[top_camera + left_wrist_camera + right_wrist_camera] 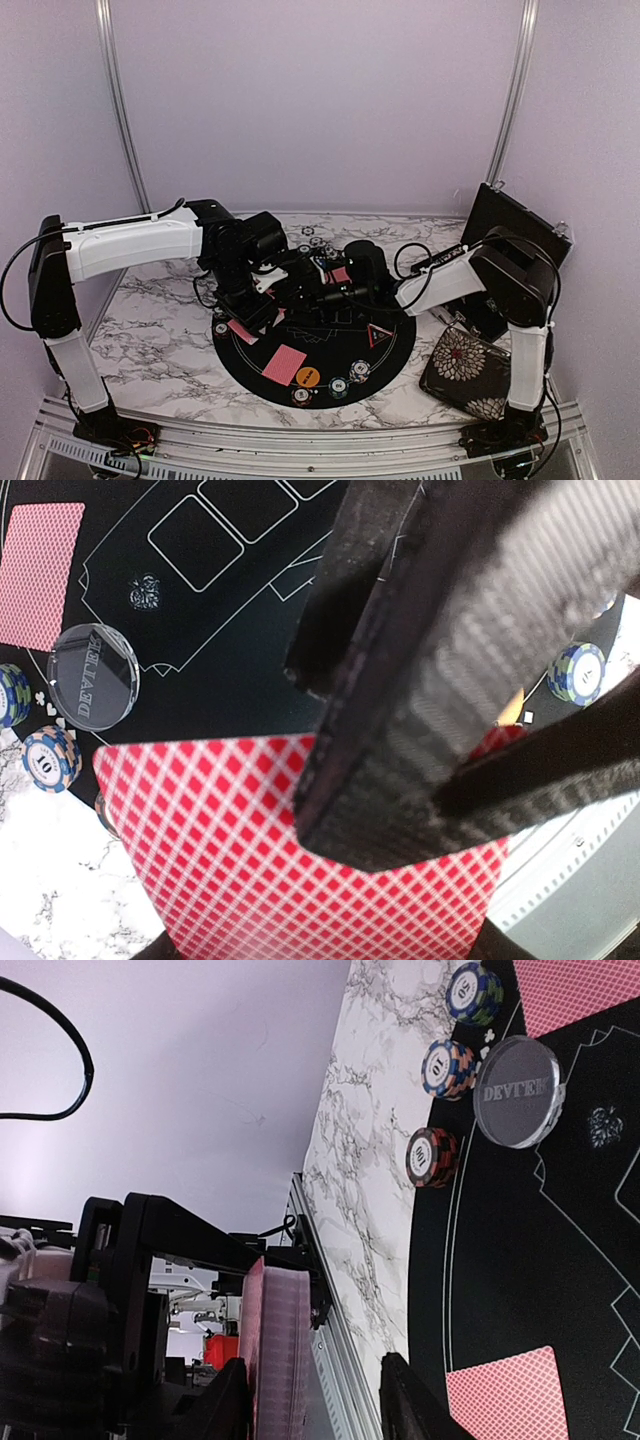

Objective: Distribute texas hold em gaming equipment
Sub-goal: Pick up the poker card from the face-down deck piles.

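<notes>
The left gripper pinches a deck of pink-red-backed cards, holding it over the left rim of the round black mat. The right gripper meets it from the other side. Its fingers are spread with the deck's free edge between them, one finger close against the cards and a clear gap at the other. Further out on the mat, a single face-down card lies toward the near edge. Next to it are the round dealer button and three small chip stacks ranged along the rim. A red-edged black triangle sits on the mat's right part. The mat lies on the marble tabletop, and a floral pouch rests just beside it on the right
</notes>
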Controlling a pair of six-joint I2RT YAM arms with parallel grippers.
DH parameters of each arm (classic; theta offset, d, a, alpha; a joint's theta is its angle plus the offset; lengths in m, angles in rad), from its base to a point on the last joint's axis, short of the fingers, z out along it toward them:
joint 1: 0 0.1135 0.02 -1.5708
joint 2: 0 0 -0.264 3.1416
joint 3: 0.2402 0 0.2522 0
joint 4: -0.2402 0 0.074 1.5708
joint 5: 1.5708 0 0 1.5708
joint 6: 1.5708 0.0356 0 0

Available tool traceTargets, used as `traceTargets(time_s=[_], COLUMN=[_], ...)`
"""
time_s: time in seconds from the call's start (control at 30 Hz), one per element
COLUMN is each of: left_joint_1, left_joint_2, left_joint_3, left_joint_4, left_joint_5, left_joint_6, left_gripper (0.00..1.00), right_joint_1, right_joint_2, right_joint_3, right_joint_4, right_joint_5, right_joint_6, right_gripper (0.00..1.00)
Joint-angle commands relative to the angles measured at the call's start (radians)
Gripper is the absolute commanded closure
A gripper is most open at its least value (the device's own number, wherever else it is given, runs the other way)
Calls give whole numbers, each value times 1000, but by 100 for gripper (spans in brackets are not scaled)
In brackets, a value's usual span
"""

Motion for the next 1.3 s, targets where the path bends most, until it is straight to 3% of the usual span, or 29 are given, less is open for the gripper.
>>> traceTargets(time_s=[0.0, 0.47, 0.83, 1.27], left_joint_1=[-4, -4, -2, 0], left_joint_2=[-17, -16, -17, -16], left_joint_3=[24, 24, 24, 22], left_joint_4=[-14, -14, -14, -14], left_joint_5=[16, 14, 14, 16], left_joint_6=[13, 13, 15, 14], left_gripper=[55, 55, 55, 55], right_joint_1=[-10, 26, 23, 4], right_joint_2=[-35, -26, -23, -64], right_joint_3=[-22, 17, 2, -19], right_joint_4=[29, 27, -4, -8], right_joint_5=[16, -1, 17, 31], right_joint_6=[25, 15, 0, -4], right_gripper=[55, 50, 67, 70])
